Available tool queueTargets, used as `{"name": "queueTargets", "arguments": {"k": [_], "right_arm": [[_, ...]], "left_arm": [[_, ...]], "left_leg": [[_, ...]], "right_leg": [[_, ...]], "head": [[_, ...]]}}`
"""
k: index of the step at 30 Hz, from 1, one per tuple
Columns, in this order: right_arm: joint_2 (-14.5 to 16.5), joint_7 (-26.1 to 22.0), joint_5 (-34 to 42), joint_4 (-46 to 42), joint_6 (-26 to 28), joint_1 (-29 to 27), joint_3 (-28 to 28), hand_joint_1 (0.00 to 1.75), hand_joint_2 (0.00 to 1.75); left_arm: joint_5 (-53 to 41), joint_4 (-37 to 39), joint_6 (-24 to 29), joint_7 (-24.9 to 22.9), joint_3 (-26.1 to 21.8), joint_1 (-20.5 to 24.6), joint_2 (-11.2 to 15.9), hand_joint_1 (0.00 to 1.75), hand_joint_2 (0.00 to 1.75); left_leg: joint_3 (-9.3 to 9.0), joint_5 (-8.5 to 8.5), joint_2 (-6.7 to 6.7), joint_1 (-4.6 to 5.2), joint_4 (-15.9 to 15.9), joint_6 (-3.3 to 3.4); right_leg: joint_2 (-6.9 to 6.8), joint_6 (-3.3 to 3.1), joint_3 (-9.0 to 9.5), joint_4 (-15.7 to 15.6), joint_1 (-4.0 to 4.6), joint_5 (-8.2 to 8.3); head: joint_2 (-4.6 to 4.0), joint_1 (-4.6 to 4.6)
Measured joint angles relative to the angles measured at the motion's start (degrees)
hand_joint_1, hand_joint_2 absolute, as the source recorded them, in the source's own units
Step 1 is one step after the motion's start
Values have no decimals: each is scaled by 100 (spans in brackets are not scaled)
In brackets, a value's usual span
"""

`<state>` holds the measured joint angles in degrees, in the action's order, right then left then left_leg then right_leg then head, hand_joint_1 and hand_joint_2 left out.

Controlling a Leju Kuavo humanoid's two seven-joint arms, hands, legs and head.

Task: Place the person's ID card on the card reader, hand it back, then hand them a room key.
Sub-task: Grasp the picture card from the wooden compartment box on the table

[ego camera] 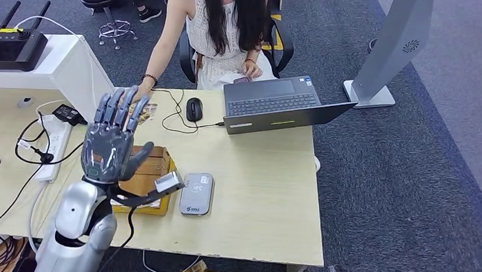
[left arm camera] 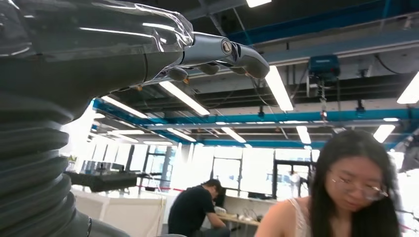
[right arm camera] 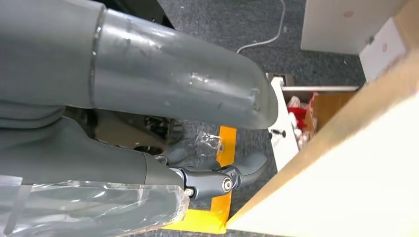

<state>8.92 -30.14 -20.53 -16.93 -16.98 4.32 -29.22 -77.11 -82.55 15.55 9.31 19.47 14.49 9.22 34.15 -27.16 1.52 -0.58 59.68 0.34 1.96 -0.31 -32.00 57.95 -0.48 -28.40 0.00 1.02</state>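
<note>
The left robot hand (ego camera: 113, 138), fingers spread and holding nothing, rises beyond the bare card reader (ego camera: 196, 193); likely the ID handover remains ahead.

No lettering can be read anywhere at this moment. The flat grey rectangular card reader (ego camera: 196, 194) on the pale wooden table (ego camera: 259, 190) carries a round contactless-style symbol on its top face and a small line of print beneath it, too small to make out. The open dark laptop (ego camera: 274, 104) bears a small sticker by its keyboard, likewise illegible.
</note>
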Motion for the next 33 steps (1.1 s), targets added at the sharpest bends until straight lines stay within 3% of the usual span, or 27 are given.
{"name": "queueTargets", "arguments": {"k": [6,12,21,33], "right_arm": [[-53,-84,72,-1,-1,-139,-150,0,0],[-77,-38,-15,-1,-1,-159,-239,0,0],[-92,51,-133,-3,-3,-157,-318,0,0],[-92,143,-343,-1,-24,-120,-331,0,0]], "left_arm": [[16,-992,-273,-63,121,-1559,438,0,175],[353,-1049,-875,-510,123,-2273,881,0,175],[728,-630,-906,-677,103,-2486,1068,0,175],[621,320,-897,-633,-361,-1816,693,0,175]], "left_leg": [[2,-6,0,-1,-2,0],[3,-5,3,-3,-4,-1],[3,-3,10,-2,-3,-2],[2,0,13,-2,-2,-2]], "right_leg": [[-1,7,-4,-1,0,-10],[-6,7,-3,0,2,-10],[-11,9,0,0,1,-7],[-15,6,1,0,2,-4]], "head": [[0,-1],[0,0],[0,-1],[0,0]]}}
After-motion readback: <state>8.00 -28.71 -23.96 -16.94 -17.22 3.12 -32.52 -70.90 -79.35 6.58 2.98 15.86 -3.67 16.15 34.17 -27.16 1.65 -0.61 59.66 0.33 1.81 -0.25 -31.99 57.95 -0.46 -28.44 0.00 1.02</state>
